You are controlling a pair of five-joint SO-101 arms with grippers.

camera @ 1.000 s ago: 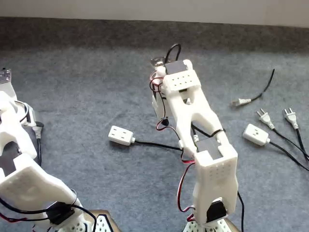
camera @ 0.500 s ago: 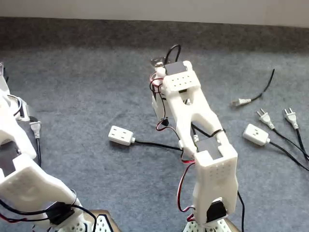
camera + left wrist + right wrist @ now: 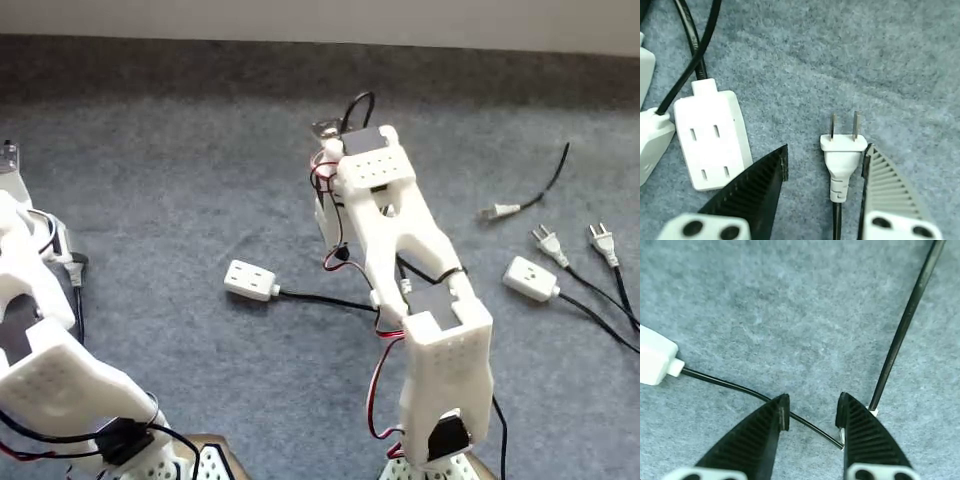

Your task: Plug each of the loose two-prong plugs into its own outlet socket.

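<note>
I work over a tabletop (image 3: pixel 180 200) covered in a grey, felt-like carpet. Its nap is mottled lighter and darker, and the fuzzy texture is plain from my wrist views. A darker, brownish-grey band (image 3: pixel 150 65) runs the full width of the high view at the far edge of the carpet. Just beyond the band lies a pale, plain strip (image 3: pixel 300 18); I cannot tell whether it is wall or board. On the near side of the band, the light falls soft and even, leaving only faint, blurred shadows.

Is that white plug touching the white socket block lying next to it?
Apart. The left wrist view shows a strip of bare carpet between the plug and the socket block.
</note>
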